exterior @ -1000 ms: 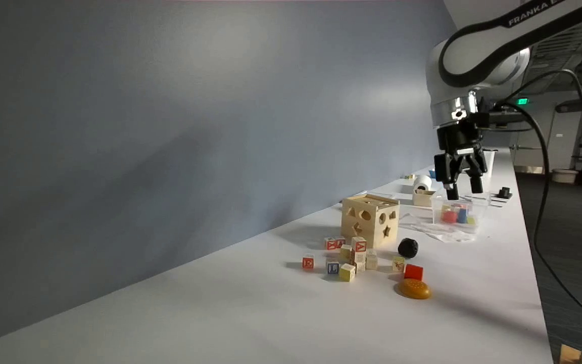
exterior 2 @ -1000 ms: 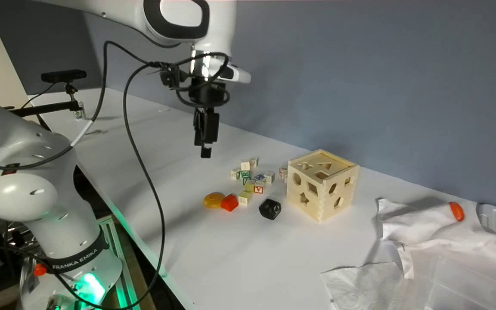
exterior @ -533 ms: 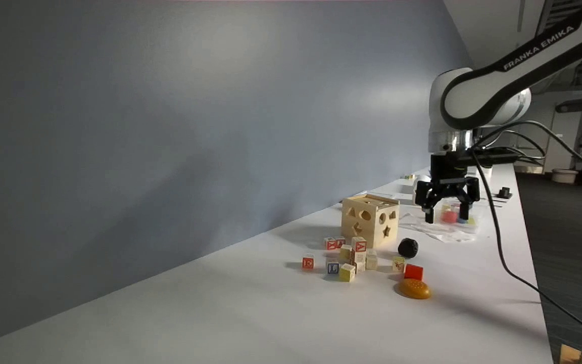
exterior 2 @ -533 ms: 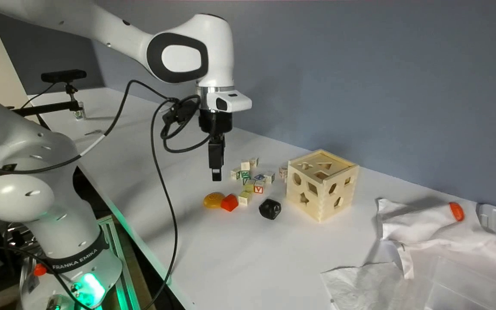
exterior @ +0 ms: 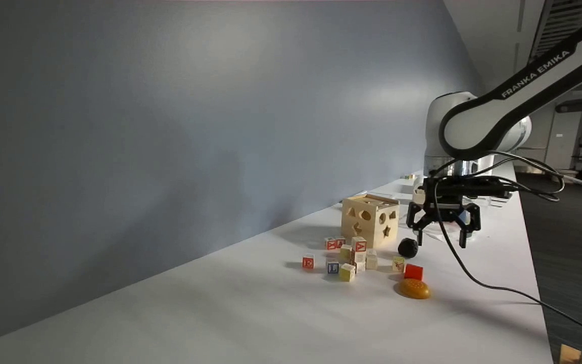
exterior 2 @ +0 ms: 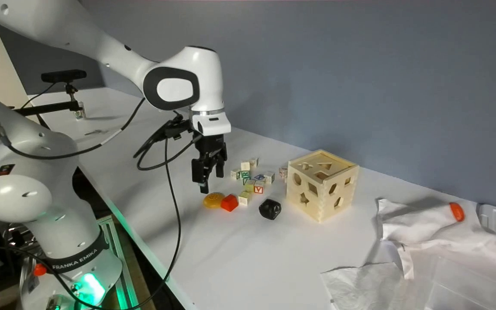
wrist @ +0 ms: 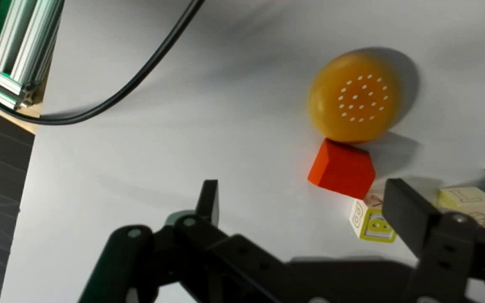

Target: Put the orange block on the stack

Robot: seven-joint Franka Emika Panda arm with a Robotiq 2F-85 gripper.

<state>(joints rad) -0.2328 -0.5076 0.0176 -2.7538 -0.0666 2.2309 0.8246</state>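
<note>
One gripper (wrist: 301,198): hangs above the pale table (wrist: 141,168), fingers pointing down, jaws spread wide apart.
Orange block (wrist: 343,168): lies on the table, apart from both fingers, nearer the one at picture right in the wrist view.
Orange bun (wrist: 356,99): rounded, dotted with white, apparently touching the orange block.
Letter block with a yellow B (wrist: 373,226): just beside the orange block, partly behind a finger in the wrist view; whether they touch I cannot tell.
Wooden cube (exterior 2: 323,186): stands upright near the grey wall (exterior 2: 381,86), apart from the orange block.
Black faceted piece (exterior 2: 270,209): between the orange block and the cube in an exterior view.
Other letter blocks (exterior: 359,245): grouped near the cube; one with a red letter looks set on another.
White crumpled material (exterior 2: 437,232): apart from the cube, a small orange-red piece (exterior 2: 457,211) on it.
</note>
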